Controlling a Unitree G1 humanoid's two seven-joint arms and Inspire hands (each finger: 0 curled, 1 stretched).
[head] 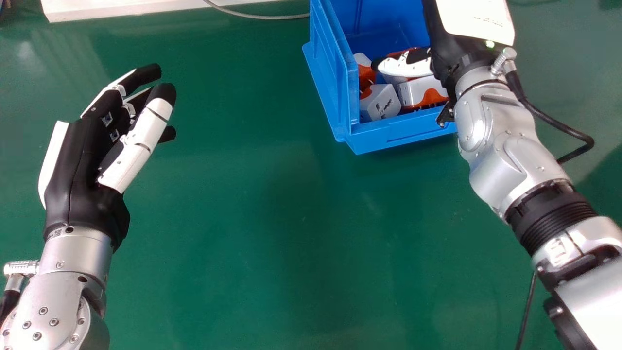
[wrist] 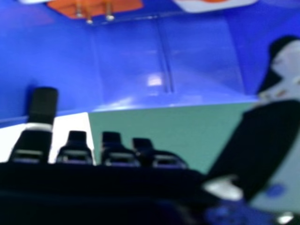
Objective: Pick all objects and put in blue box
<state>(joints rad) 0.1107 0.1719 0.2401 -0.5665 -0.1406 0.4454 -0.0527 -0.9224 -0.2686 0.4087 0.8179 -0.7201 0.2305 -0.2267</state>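
Observation:
In the head view my right hand (head: 408, 67) is over the blue box (head: 403, 134), its thumb above the white and orange pieces inside. One white piece (head: 381, 102) lies in the near left corner, and another (head: 422, 92) is beside it, under the thumb. In the right hand view the hand (wrist: 42, 108) is open, holding nothing, and an orange piece (wrist: 96, 7) with metal pins appears against the blue box wall (wrist: 131, 61). My left hand (head: 80, 160) is open and empty over the green table at the left.
The green table (head: 233, 218) spreads between the two arms. A white panel edge (head: 116, 8) and a grey cable (head: 262, 17) lie at the far side. My right forearm crosses the right side, with a black cable (head: 559, 125) looping beside it.

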